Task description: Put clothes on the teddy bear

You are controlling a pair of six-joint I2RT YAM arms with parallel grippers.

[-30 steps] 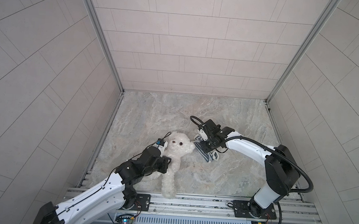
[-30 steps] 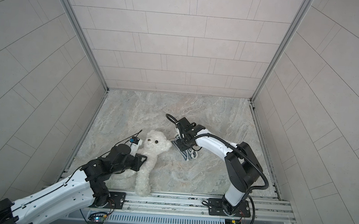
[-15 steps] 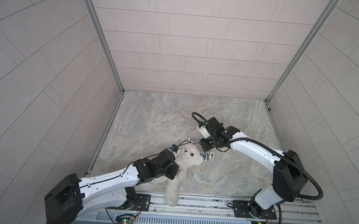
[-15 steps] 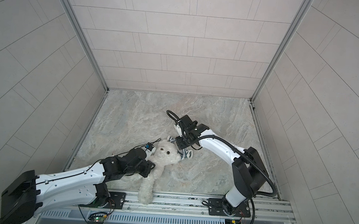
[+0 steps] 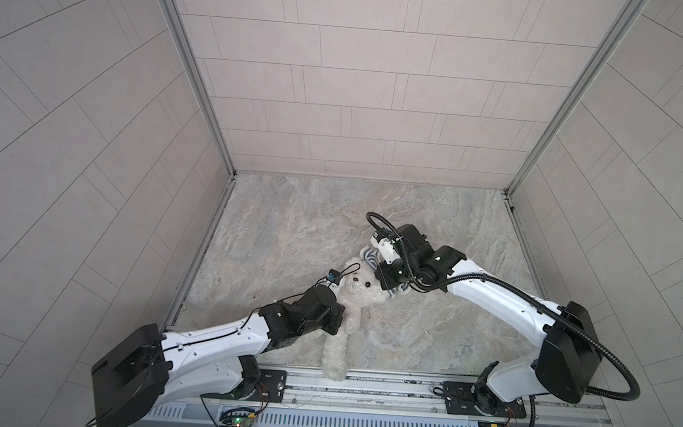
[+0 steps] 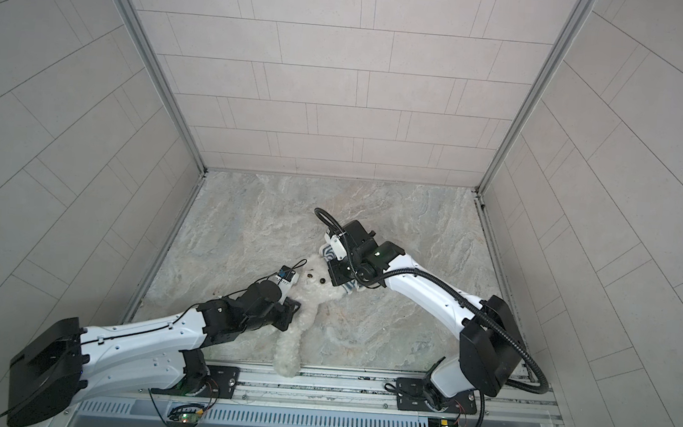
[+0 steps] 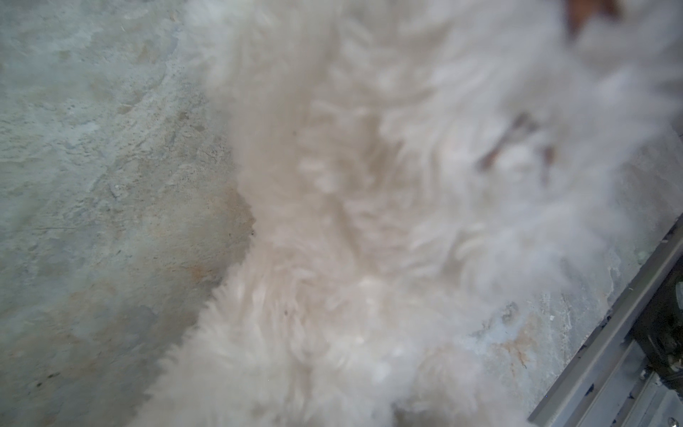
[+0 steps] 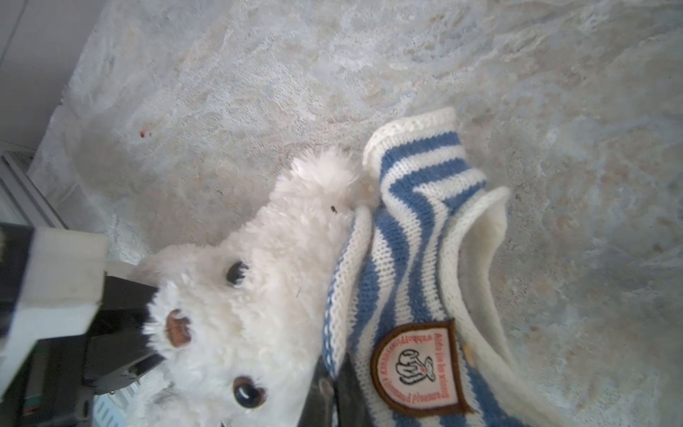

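- Teddy bear (image 5: 355, 303): lies face-up on the marble-patterned tabletop (image 5: 288, 227), near the front rail. Its head points towards the back wall and one leg reaches the rail.
- Handling (judged): the bear looks light, soft and limp, with a deep pile that squashes under pressure. It will probably sag or fold if taken by a limb. The torso just below the arms looks the firmest hold, leaving head and arms free for the garment.
- Striped knit sweater (image 8: 406, 258): blue and white, with a sewn badge. It is bunched against the crown of the bear's head, beside one ear, and does not yet cover the head. It looks stretchy and likely to snag on fur.
- Left gripper (image 5: 336, 319): pressed into the bear's flank. Its fingertips are buried in fur and hidden, and the left wrist view shows mostly blurred pile (image 7: 369, 222), with tabletop and rail beside it. It appears to be clamped narrowly on the body.
- Right gripper (image 5: 386, 282): closed tight. In the right wrist view its dark fingers (image 8: 321, 392) pinch the sweater's ribbed edge, touching the bear's cheek.
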